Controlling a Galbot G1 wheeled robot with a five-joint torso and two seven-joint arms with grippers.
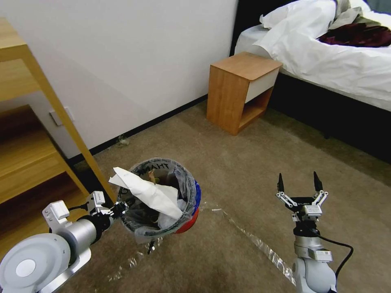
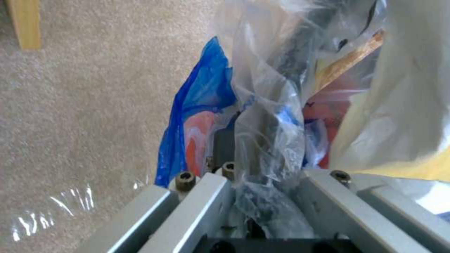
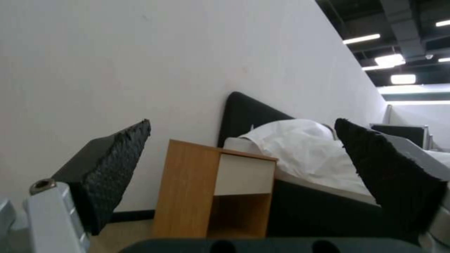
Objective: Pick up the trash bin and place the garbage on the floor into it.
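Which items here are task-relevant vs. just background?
Task-relevant:
trash bin, gripped at its rim by the left end effector
white crumpled paper in the bin
floor
right end effector, open, empty

Background:
nightstand
bed
wooden shelf

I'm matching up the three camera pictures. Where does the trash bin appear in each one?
Head view: trash bin lower left of centre, its rim at the left gripper.
Left wrist view: bin close ahead, bag-wrapped.
Right wrist view: not in it.
Shared landmark: the carpet.
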